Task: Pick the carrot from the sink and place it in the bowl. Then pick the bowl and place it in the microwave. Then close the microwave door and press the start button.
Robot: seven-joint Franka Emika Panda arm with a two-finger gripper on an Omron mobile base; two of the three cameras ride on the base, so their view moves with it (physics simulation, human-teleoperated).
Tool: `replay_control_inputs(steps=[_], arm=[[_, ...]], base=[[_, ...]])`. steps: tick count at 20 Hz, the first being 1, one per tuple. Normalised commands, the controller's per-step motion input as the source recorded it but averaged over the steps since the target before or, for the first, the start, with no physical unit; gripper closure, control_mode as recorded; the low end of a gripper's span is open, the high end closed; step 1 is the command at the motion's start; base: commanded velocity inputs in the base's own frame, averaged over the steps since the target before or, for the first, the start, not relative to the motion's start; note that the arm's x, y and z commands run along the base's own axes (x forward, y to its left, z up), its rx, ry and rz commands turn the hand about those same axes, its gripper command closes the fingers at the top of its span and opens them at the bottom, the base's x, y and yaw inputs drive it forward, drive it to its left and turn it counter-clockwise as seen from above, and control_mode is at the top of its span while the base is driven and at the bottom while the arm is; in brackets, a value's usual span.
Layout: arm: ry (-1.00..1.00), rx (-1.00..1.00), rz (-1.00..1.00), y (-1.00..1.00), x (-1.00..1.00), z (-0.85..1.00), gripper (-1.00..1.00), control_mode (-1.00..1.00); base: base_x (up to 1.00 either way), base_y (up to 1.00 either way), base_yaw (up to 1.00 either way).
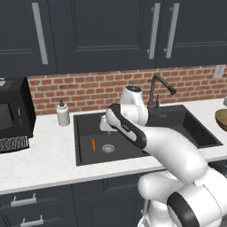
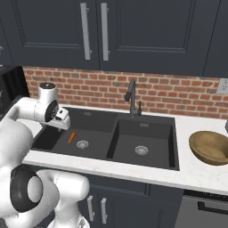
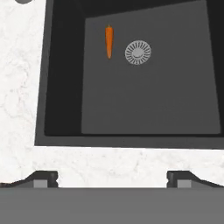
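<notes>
A small orange carrot (image 3: 109,41) lies on the floor of the sink's (image 3: 61,131) left basin, just beside the round drain (image 3: 138,52). In the hand view it sits at about twelve o'clock from the gripper (image 3: 112,178), its long axis running twelve-to-six. The fingers stand spread wide and empty, well above the basin. The wooden bowl (image 2: 210,147) waits on the counter at the sink's three o'clock.

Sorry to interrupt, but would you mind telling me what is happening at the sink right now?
The robot arm's open gripper hangs over the left basin of the sink, holding nothing. The carrot lies on the basin floor beside the drain, untouched. The wooden bowl sits on the counter to the right of the sink.
</notes>
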Motion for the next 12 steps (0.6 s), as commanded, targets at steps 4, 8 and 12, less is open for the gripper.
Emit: replay_control_inputs(steps=[4,8,12], arm=[[0.12,0.00,0.00,0.00,0.98,-0.32,-1.00,-1.00],[0.12,0.00,0.00,0.03,0.93,-0.45,-1.00,-1.00],[0.10,-0.03,0.00,0.18,0.80,-0.45,-1.00,-1.00]], base=[[0.00,0.00,0.00],[0.00,0.00,0.00],[0.00,0.00,0.00]])
